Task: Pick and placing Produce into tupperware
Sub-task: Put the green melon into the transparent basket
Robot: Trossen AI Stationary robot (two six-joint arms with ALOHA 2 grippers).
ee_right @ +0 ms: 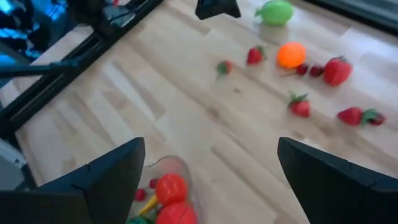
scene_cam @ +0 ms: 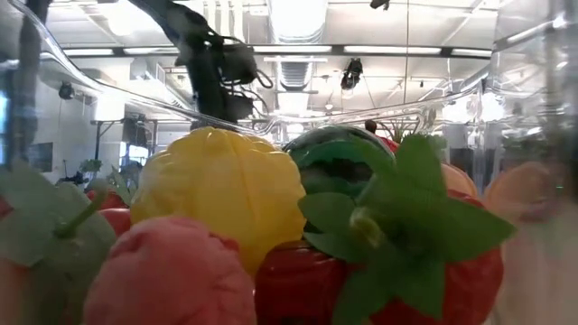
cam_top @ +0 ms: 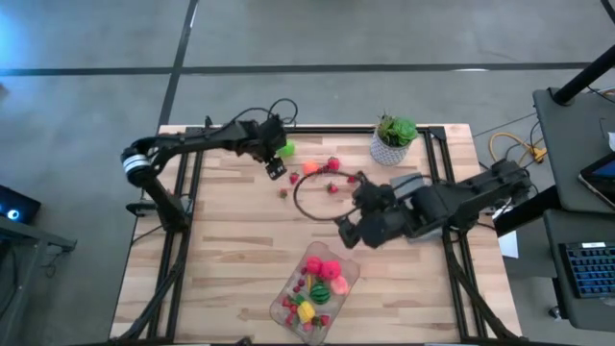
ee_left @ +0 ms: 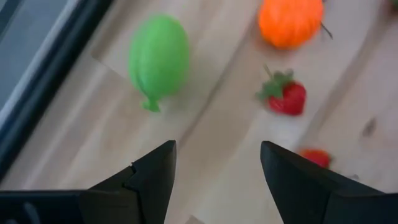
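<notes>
Overhead layout, task partly complete. The tabletop (cam_top: 221,250) carries the tupperware (cam_top: 288,306) at its 6 o'clock edge; the container already holds several pieces of produce, among them a pink piece (cam_top: 315,266), a yellow piece (cam_top: 307,310), a dark green piece (cam_top: 318,294) and some red ones. The level view looks through the container wall at this load, with a yellow piece (scene_cam: 221,190) and a leafy red berry (scene_cam: 397,262) pressed close to the lens.

Still loose toward 12 o'clock of the tabletop: a light green piece (ee_left: 158,57), an orange piece (ee_left: 290,22), and scattered red berries (ee_right: 337,70), all well apart from the container. A potted plant (cam_top: 394,137) stands at about 1 o'clock.

The left tool (ee_left: 214,180), at about 11 o'clock, is released and empty, its fingers spread just short of the light green piece; judged the next item to be picked. The right tool (ee_right: 211,180), near centre, hangs above the gap between container and loose berries, likewise spread wide and holding nothing.

Estimated progress: roughly half; about eight loose pieces remain
</notes>
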